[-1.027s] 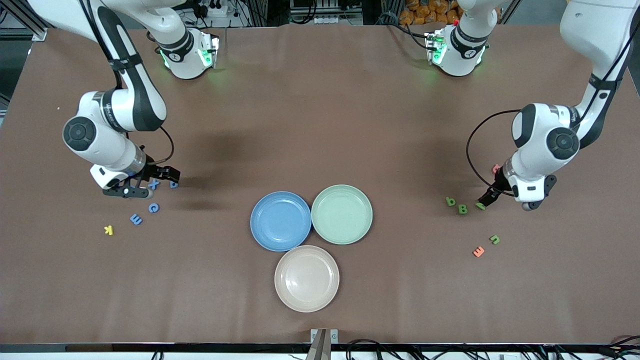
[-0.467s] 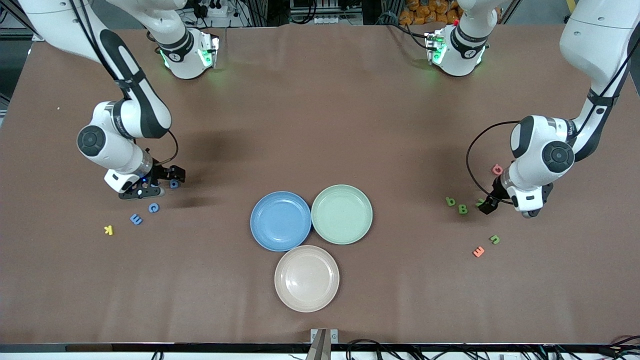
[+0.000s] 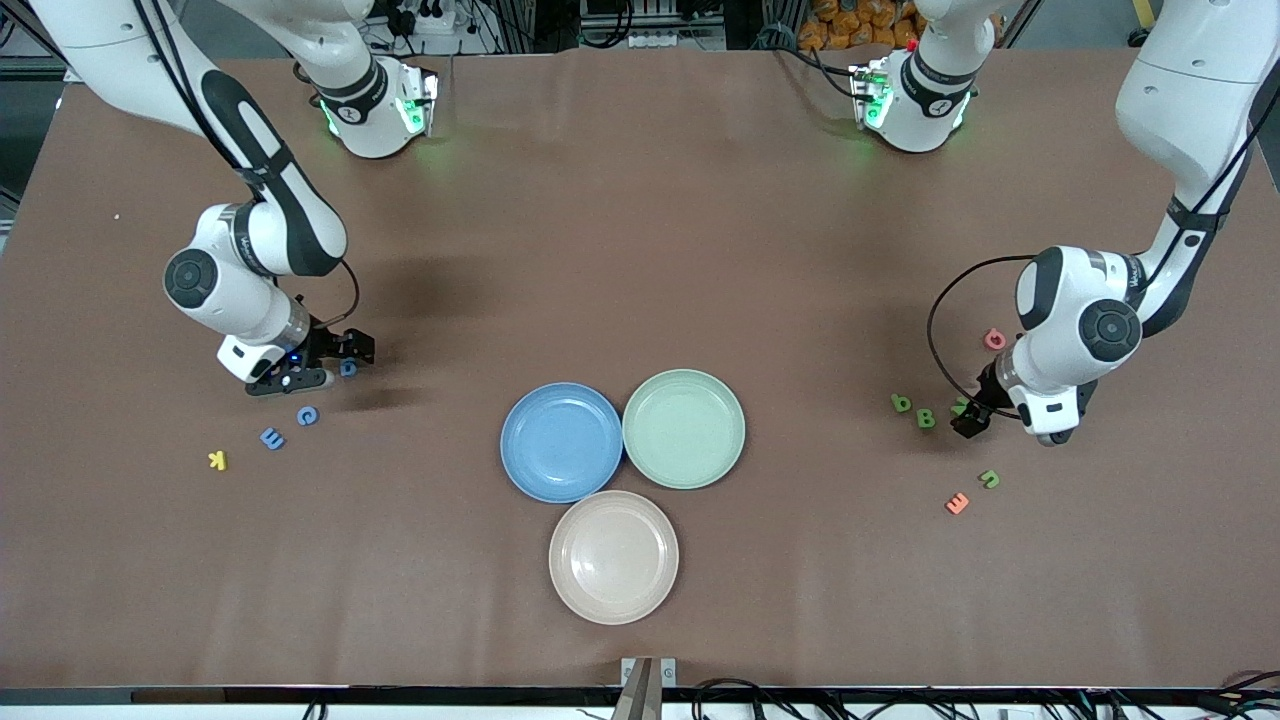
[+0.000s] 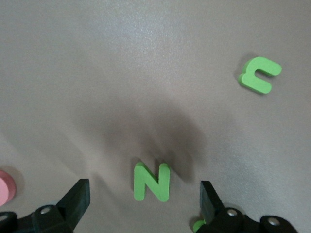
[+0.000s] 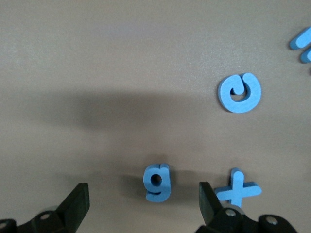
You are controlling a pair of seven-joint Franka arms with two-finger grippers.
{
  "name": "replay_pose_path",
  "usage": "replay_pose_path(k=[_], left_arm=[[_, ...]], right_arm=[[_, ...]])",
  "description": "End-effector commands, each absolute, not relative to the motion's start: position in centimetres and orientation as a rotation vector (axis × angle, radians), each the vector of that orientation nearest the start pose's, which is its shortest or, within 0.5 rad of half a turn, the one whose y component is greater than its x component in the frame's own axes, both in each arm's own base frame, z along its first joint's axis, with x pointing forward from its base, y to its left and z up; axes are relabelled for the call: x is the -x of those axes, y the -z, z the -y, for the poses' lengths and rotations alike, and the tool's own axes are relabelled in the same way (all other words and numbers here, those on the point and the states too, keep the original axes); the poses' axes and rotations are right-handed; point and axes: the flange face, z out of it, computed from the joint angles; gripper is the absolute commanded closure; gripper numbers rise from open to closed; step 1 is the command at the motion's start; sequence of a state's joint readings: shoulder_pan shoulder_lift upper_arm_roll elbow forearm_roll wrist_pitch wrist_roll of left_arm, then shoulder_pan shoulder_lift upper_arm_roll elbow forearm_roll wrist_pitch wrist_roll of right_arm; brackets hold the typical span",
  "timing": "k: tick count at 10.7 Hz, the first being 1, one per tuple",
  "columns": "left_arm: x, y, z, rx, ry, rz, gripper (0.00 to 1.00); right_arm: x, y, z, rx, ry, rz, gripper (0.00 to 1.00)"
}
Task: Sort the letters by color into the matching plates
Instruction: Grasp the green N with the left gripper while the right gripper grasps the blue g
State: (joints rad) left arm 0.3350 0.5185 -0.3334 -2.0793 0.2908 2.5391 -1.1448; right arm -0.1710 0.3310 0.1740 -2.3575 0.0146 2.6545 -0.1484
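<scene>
Jaws on both arms are seen spread wide, with nothing gripped. On the left wrist view the left gripper [image 4: 141, 204] is set low astride the green N [image 4: 152, 181], whose long axis runs toward twelve o'clock in that picture, one finger [image 4: 73, 201] at nine o'clock of it and the other at three, neither touching. A green curved letter [image 4: 260, 74] lies flat well apart at about two o'clock, and a pink letter [image 4: 6, 186] is cut by the frame edge. On the right wrist view the right gripper [image 5: 141, 206] is placed likewise around the blue g [image 5: 156, 181], which lies flat with its tail toward six o'clock; a blue x [image 5: 238, 190] is just beside one finger [image 5: 209, 204], and a blue round letter [image 5: 239, 92] lies apart at about one o'clock. From the front, the right gripper [image 3: 318, 362] is found at the right arm's end of the table and the left gripper [image 3: 968, 418] at the left arm's end. The blue plate [image 3: 561, 441], green plate [image 3: 683, 428] and beige plate [image 3: 613, 556] are clustered mid-table, rims touching or nearly so, with no letter in them. A yellow letter [image 3: 217, 460] and an orange letter [image 3: 957, 503] lie nearer the front camera than the grippers.
</scene>
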Motion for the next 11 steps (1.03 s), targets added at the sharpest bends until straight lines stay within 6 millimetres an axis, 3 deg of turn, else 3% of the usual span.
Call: replay_pose_path(k=[1,3,6,8,9,10,11], left_arm=[[-58.8,-17.5,0.7,2.771,-0.006,1.413,0.0],[-59.1,-17.4,0.6,2.772,-0.003,1.412,0.0],[-58.9,-16.9,0.7,2.774,-0.002,1.385,0.0],[-58.8,-16.8,0.7,2.774,-0.005,1.382,0.0],[-58.8,-16.8,0.7,2.774,-0.005,1.382,0.32],[-58.8,-16.7,0.8,2.773,-0.007,1.383,0.83],[-58.8,-16.7,0.6,2.771,-0.007,1.388,1.0]], right_arm=[[-50.4,-18.0,-0.5,3.063,-0.018,0.211,0.0],[-50.1,-17.4,-0.5,3.062,-0.01,0.216,0.03],[-49.7,-17.1,-0.4,3.065,-0.014,0.246,0.26],[-49.3,-16.9,0.7,3.061,-0.025,0.277,0.4],[-49.2,-16.8,1.4,3.058,-0.025,0.301,0.48],[-49.1,-16.7,1.8,3.057,-0.022,0.305,0.53],[-48.8,-16.5,2.0,3.057,-0.026,0.298,0.6]])
